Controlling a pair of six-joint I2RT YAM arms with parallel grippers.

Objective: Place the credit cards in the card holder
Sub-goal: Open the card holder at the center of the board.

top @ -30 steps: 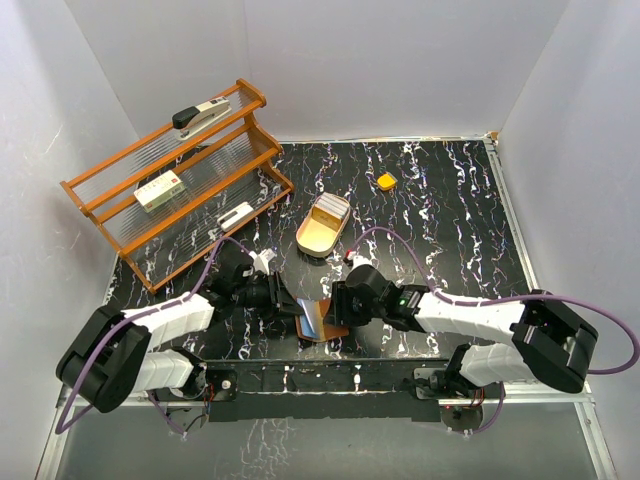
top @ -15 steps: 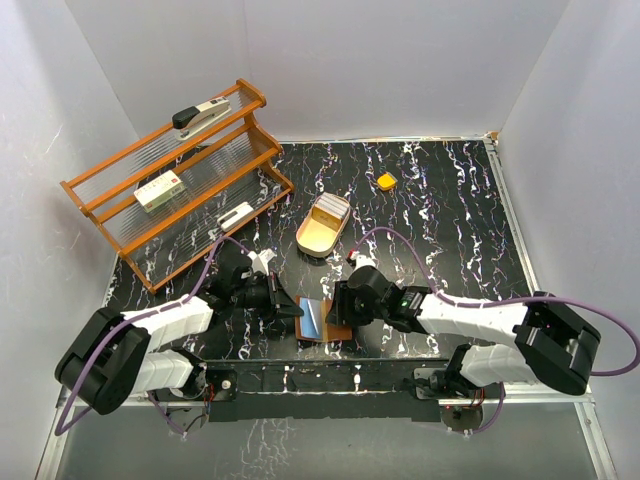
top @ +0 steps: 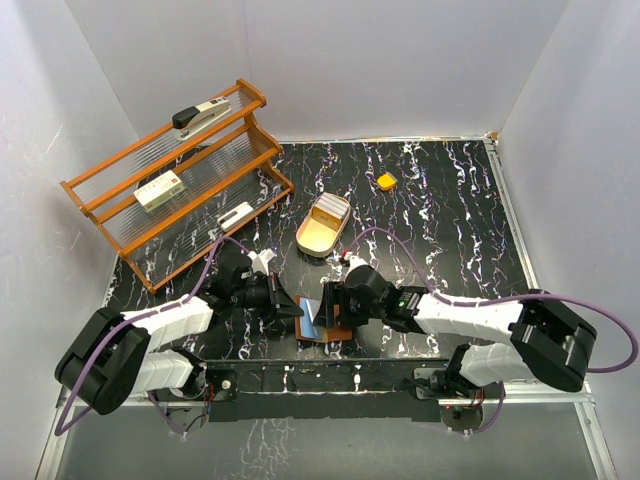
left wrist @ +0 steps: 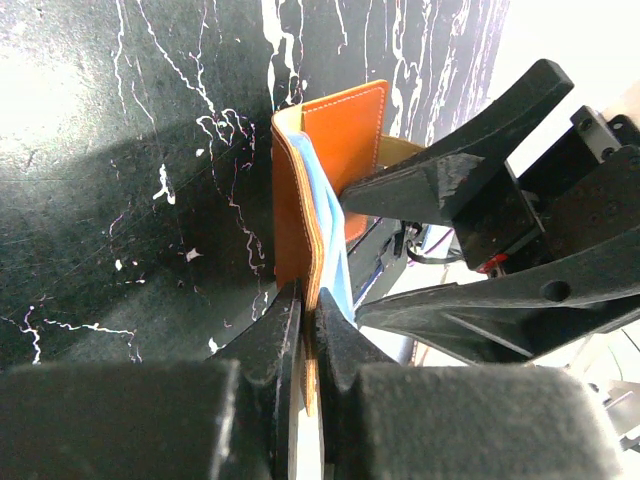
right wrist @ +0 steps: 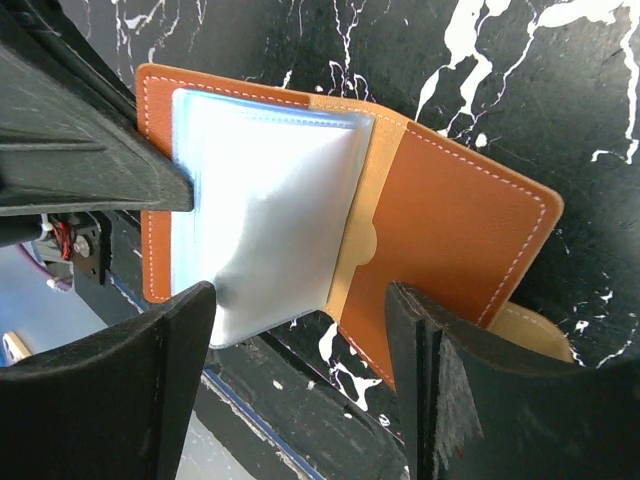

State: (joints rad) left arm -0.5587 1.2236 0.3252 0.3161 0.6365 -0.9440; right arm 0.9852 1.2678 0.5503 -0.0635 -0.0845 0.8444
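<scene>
The card holder (right wrist: 460,230), an orange-brown leather bifold, stands open near the table's front edge (top: 338,332). My left gripper (left wrist: 310,318) is shut on the edge of its left flap (left wrist: 345,130). A pale bluish credit card (right wrist: 265,210) lies against that flap's inside, its right edge by the tan pocket at the fold; it also shows as a blue sliver (left wrist: 335,250) in the left wrist view. My right gripper (right wrist: 300,340) is open, its fingers (right wrist: 150,380) either side of the card's lower edge without touching it. From above, the right gripper (top: 335,305) sits just right of the card (top: 312,318).
A tan oval tray (top: 305,240) with something pale inside sits behind the holder. A small yellow block (top: 386,181) lies further back. The wooden rack (top: 170,195) at the back left carries a stapler (top: 200,115) and a white-and-green box (top: 158,190).
My right gripper's jaws have spread apart and let go of the card, which stays against the holder's flap. My left gripper has closed on the holder's edge.
</scene>
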